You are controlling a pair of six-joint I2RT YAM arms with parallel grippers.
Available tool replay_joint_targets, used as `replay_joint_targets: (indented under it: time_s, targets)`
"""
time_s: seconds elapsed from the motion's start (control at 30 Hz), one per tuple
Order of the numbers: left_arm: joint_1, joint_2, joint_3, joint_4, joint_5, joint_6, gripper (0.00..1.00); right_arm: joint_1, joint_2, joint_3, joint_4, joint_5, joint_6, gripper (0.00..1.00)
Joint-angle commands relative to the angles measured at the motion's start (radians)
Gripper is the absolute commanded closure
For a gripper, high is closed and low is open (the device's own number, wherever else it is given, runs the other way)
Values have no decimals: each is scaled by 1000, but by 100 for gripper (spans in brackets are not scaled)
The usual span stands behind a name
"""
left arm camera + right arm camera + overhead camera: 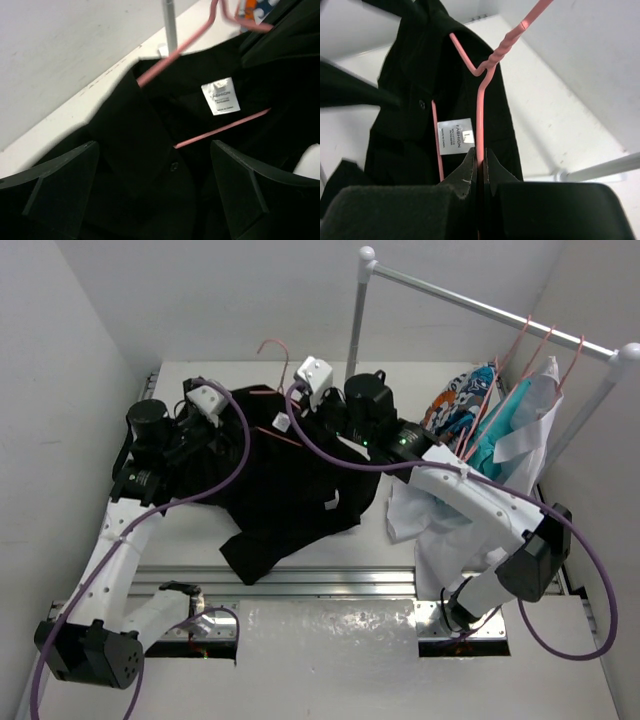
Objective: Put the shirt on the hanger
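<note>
The black shirt (290, 480) is lying crumpled across the centre of the top view, spreading over the white tabletop (420, 380). Its small white neck label (220, 96) is showing right of centre in the left wrist view. The pink hanger (480, 115) is sitting partly inside the collar opening, with its wire running under the black cloth and its hook poking out toward the top of the overhead frame. The right gripper (480, 162) is pinching one wire arm of the hanger a little way from the twisted neck, its jaws closed tight on it. The left gripper (152, 170) is hanging over the shirt at the left of the top view, its jaws spread wide and gripping nothing. At the upper right, a clothes rail (480, 305) is carrying a patterned garment (465, 400), a teal garment (505, 430) and a white garment (440, 530).
</note>
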Motion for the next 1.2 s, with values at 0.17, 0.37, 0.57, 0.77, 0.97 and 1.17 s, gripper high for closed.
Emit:
replay_joint_targets:
  time_s: [0.17, 0.37, 0.57, 0.77, 0.97, 1.17]
  targets:
    - [-26, 66, 179, 157, -165, -171, 8, -3, 89, 369, -98, 45, -24, 100]
    - [-33, 103, 167, 191, -171, -217, 8, -1, 75, 357, -103, 29, 4, 100]
    - [-64, 148, 184, 280, -229, -300, 9, 3, 69, 326, -74, 23, 45, 100]
    - [-84, 229, 218, 226, -313, -234, 43, 14, 20, 257, -22, 3, 51, 100]
    - [-93, 221, 196, 245, -329, -219, 80, 14, 20, 245, -14, -1, 55, 100]
    - [-93, 217, 182, 222, -353, -200, 100, 12, 22, 234, -11, 58, 44, 100]
